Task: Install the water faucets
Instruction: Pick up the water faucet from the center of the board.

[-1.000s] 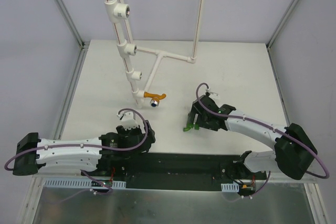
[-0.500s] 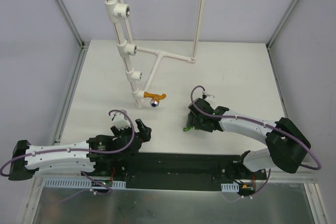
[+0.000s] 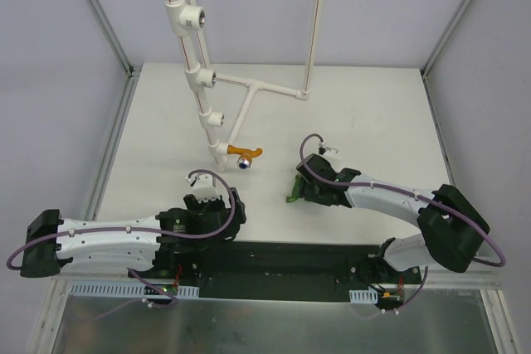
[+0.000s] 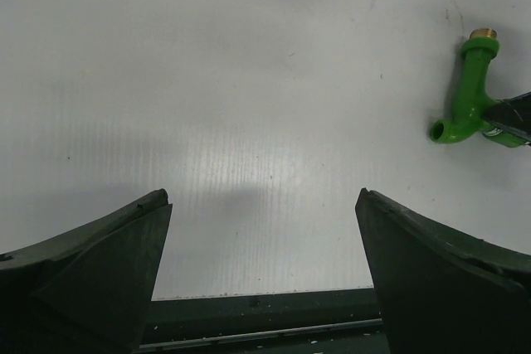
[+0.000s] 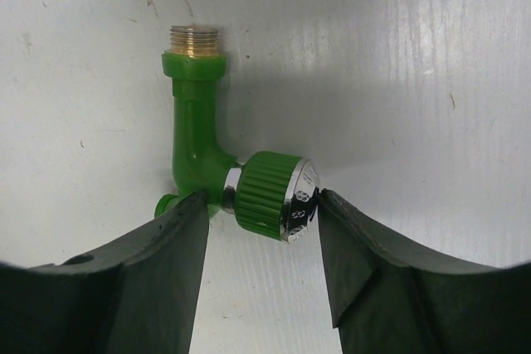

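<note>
1. The green faucet (image 5: 199, 134) lies on the white table (image 3: 373, 122), brass thread pointing away from the right gripper (image 5: 261, 196).
2. The right gripper's fingers (image 5: 178, 238) flank the faucet's knob; whether they pinch it cannot be told.
3. The orange faucet (image 3: 246, 152) sits at the foot of the white pipe (image 3: 217, 126).
4. The left gripper (image 4: 261, 196) is spread wide and empty.

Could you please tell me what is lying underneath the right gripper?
Beneath the right gripper, the green faucet lies on the white table, brass thread pointing away; the fingers partly cover its spout.

Setting: we log a robotics lab test cell. Evidence: white counter (image 3: 373, 113), alu frame posts (image 3: 99, 14), grey enclosure panels (image 3: 398, 6), PVC pipe mock-up (image 3: 242, 118), left arm (image 3: 108, 242) & right arm (image 3: 390, 198) bolted to black base rail (image 3: 290, 256).
</note>
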`<state>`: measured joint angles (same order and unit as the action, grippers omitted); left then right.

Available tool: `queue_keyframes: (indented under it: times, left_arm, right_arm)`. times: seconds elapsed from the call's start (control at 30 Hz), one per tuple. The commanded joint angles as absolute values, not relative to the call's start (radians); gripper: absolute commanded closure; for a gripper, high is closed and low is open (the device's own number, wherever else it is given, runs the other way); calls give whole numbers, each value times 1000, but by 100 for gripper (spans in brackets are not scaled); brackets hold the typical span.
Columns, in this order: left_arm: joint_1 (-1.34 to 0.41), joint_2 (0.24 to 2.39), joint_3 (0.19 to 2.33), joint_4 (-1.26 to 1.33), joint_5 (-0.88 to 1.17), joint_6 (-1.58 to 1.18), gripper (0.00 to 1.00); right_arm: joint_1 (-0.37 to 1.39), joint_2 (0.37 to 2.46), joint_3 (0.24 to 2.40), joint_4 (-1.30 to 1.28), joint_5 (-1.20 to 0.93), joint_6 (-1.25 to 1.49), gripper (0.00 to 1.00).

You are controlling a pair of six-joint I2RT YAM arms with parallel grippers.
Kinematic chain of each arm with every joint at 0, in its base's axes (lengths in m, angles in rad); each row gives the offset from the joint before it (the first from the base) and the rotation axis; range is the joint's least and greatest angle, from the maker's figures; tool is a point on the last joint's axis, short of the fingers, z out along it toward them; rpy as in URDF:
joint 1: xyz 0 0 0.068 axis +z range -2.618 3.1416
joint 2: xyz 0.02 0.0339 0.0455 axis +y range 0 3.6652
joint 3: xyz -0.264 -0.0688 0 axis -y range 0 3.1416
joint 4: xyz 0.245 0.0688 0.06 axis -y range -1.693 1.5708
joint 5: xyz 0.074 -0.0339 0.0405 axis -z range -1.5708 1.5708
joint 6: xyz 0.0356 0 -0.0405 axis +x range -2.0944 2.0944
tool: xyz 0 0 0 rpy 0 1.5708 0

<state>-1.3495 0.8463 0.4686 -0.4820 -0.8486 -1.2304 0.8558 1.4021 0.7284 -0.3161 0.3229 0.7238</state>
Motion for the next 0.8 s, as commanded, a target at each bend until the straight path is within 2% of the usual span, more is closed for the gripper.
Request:
queue_keyframes:
  times: [0.0,0.13,0.23,0.37,0.6,0.77]
  left_arm:
    - [-1358,874,528,-479,-879,-1187,1]
    - [-1358,877,537,-465,-851,-1190,1]
    - [-1358,868,541,-451,-835,-1184,1]
    - [-1358,853,546,-445,-830,-1175,1]
    - [-1358,845,545,-431,-824,-1173,1]
    - [-1358,851,545,-425,-815,-1177,1]
  right_arm:
    - [862,1393,700,-327,357,729,41]
    - [862,1348,658,-307,350,712,40]
    - [861,1330,634,-304,354,710,26]
    - [861,1324,609,-279,361,716,23]
    - [861,1321,586,-230,379,707,38]
    - [861,1315,562,-198,391,686,54]
